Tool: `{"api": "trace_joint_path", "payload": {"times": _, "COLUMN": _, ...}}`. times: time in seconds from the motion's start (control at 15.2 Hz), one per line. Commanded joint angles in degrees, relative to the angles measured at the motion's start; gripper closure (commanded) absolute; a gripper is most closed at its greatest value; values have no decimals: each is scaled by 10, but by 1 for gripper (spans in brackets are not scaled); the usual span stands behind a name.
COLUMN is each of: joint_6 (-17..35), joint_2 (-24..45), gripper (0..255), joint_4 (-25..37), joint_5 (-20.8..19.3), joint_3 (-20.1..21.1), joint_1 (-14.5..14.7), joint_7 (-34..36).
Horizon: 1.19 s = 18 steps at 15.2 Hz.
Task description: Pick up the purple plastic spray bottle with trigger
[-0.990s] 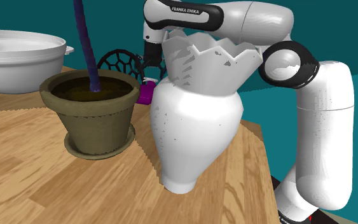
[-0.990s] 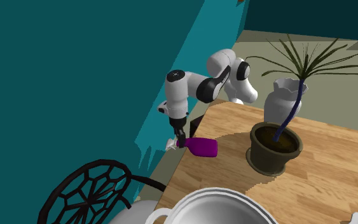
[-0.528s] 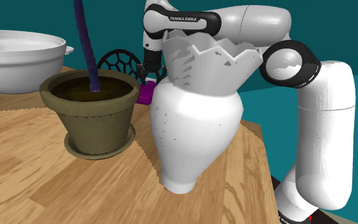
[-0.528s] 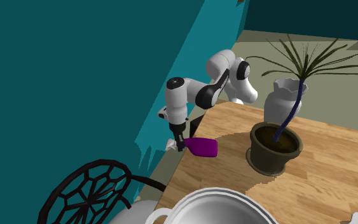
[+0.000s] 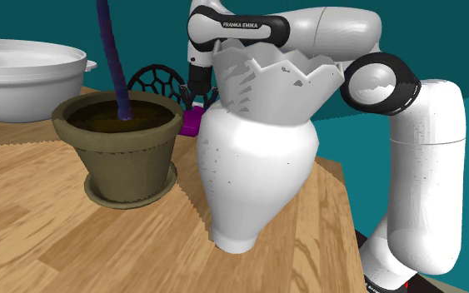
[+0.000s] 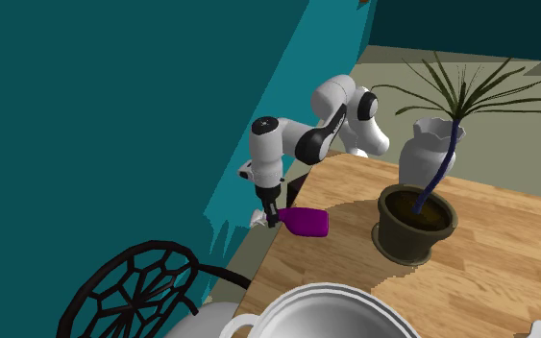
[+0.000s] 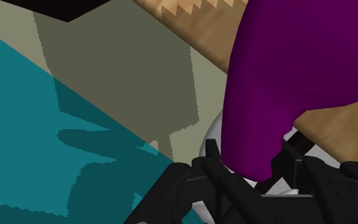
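The purple spray bottle (image 6: 305, 222) lies on its side at the wooden table's (image 6: 489, 259) edge, its white trigger head (image 6: 258, 220) sticking out over the floor. My black gripper (image 6: 272, 219) comes straight down onto the bottle's neck and is shut on it. In the wrist view the two fingers clasp the narrow end of the purple body (image 7: 285, 83), with the white head (image 7: 212, 137) just behind them; the gripper (image 7: 247, 168) sits at that neck. From the shoulder, a sliver of the bottle (image 5: 191, 122) shows behind the vase.
A tall white vase (image 5: 257, 150) stands between the stand and the bottle. Beside it is a brown plant pot (image 5: 124, 150) with a dark stem. A big white bowl (image 5: 24, 75) is at the far end. A black wire chair (image 6: 143, 288) stands off the table's edge.
The fingers have closed from wide apart onto the bottle's neck. The hand dropped a little early on and has stayed still since. The bottle has not moved.
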Motion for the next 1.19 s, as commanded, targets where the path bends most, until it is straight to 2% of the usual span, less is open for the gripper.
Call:
{"api": "trace_joint_path", "payload": {"times": 0.0, "joint_6": -2, "joint_2": 2, "gripper": 255, "joint_4": 3, "joint_5": 0, "joint_3": 0, "joint_1": 1, "joint_7": 0}}
{"api": "trace_joint_path", "payload": {"times": 0.59, "joint_6": -84, "joint_2": 22, "gripper": 255, "joint_4": 105, "joint_5": -3, "joint_3": 0, "joint_1": 8, "joint_7": 1}}
{"api": "trace_joint_path", "payload": {"times": 0.99, "joint_6": -152, "joint_2": 54, "gripper": 255, "joint_4": 206, "joint_5": -8, "joint_3": -1, "joint_1": 17, "joint_7": 2}}
{"api": "trace_joint_path", "payload": {"times": 1.12, "joint_6": -154, "joint_2": 55, "gripper": 255, "joint_4": 209, "joint_5": -8, "joint_3": -1, "joint_1": 17, "joint_7": 2}}
